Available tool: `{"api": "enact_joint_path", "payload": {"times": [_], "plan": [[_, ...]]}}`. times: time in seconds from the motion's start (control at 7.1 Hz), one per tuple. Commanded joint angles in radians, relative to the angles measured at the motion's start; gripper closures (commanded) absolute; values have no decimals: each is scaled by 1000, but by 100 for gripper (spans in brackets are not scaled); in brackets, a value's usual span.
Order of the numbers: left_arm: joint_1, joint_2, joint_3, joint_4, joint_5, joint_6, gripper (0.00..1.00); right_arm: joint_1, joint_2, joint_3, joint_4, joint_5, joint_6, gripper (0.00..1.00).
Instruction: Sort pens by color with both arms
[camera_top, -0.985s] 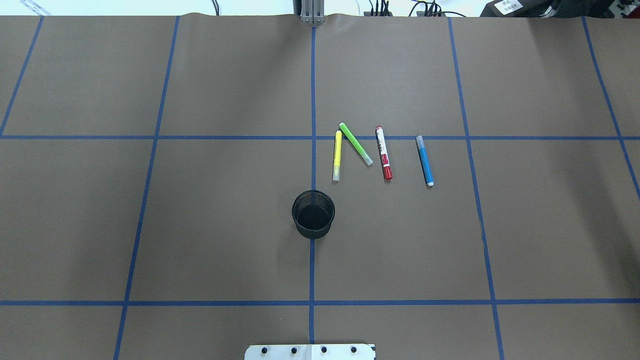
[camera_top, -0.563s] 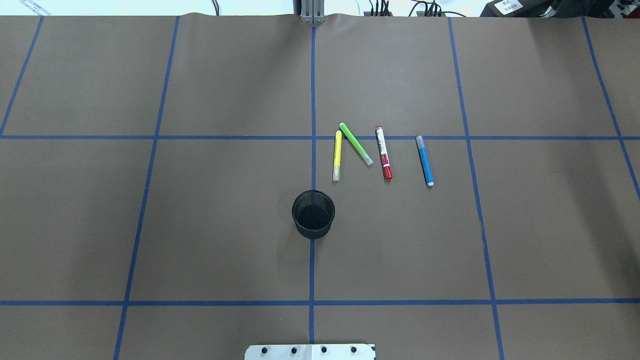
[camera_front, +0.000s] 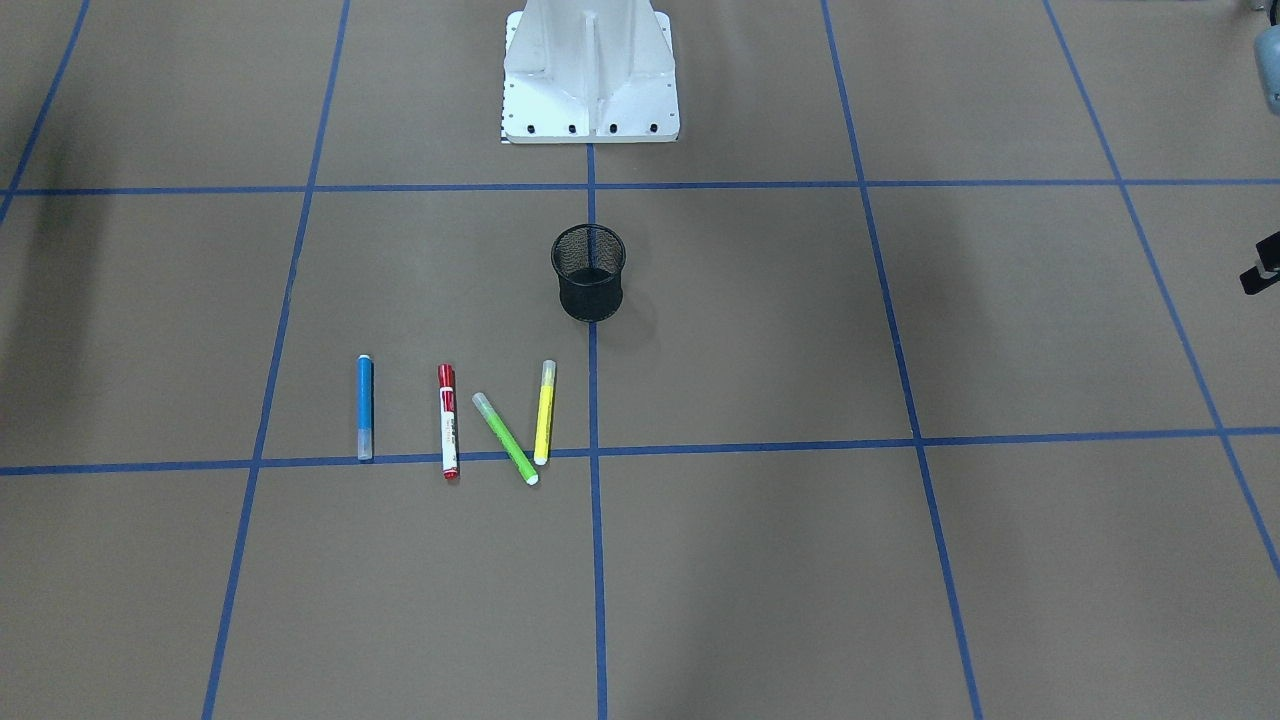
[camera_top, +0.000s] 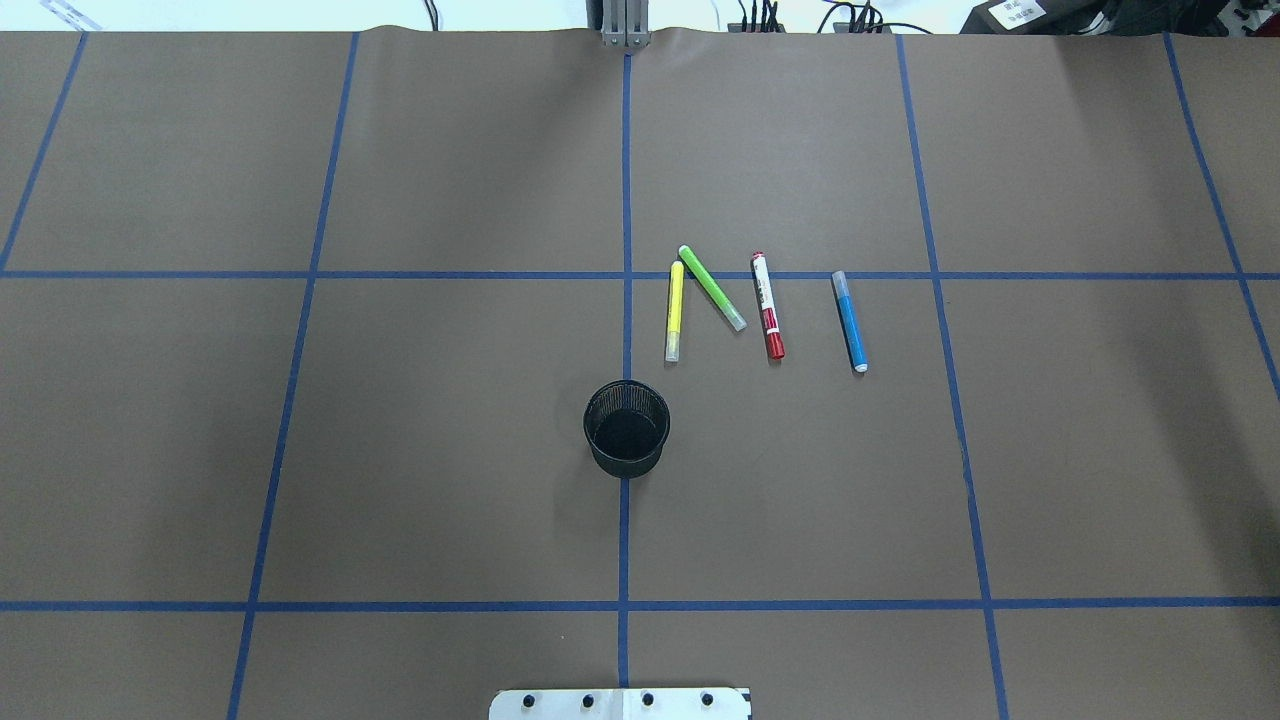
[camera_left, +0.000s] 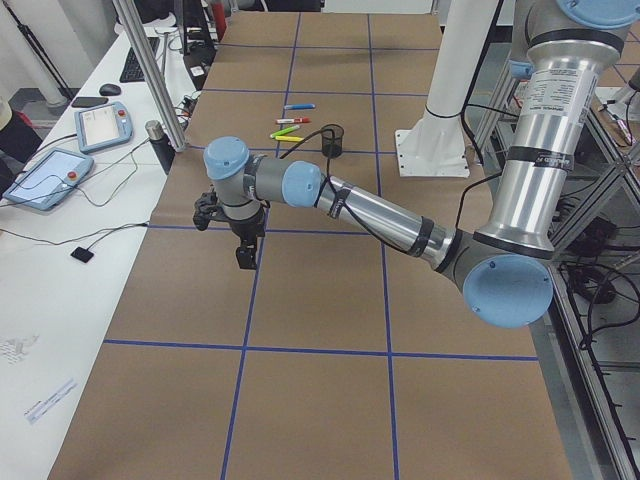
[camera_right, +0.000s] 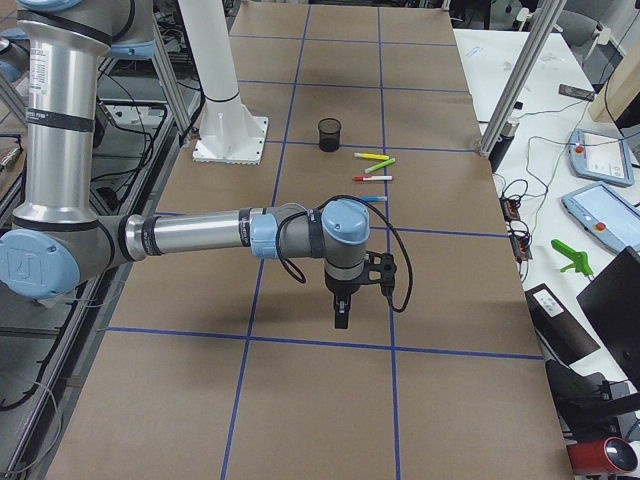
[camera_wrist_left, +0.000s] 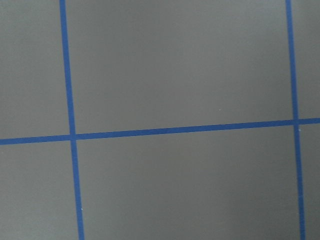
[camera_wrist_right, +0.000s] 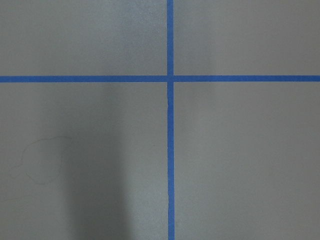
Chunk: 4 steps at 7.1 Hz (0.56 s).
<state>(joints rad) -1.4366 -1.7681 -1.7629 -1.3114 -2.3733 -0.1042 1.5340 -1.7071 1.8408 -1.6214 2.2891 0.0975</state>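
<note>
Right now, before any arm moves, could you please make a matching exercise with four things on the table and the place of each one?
Things:
1. yellow pen
2. lime green pen
3. blue pen
4. black mesh cup

Places:
A. stands on the centre tape line
B. lies farthest to the robot's right
C. lies slanted between two other pens
D. lies flat just right of that line, almost parallel to it

Pairs: 1-D, 2-C, 3-B, 4-A

Silver arms (camera_left: 375, 210) carry light-blue joint caps (camera_left: 507, 291) and black cables (camera_right: 402, 270).
</note>
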Motion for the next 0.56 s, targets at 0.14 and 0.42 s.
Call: {"api": "enact_joint_path", "payload": {"times": [0.14, 0.42], "plan": [[-8, -1, 22, 0, 3, 46, 1, 0, 10, -3, 0, 0, 1, 0], [-18, -7, 30, -2, 3, 46, 1, 0, 17, -3, 0, 1, 1, 0]]}}
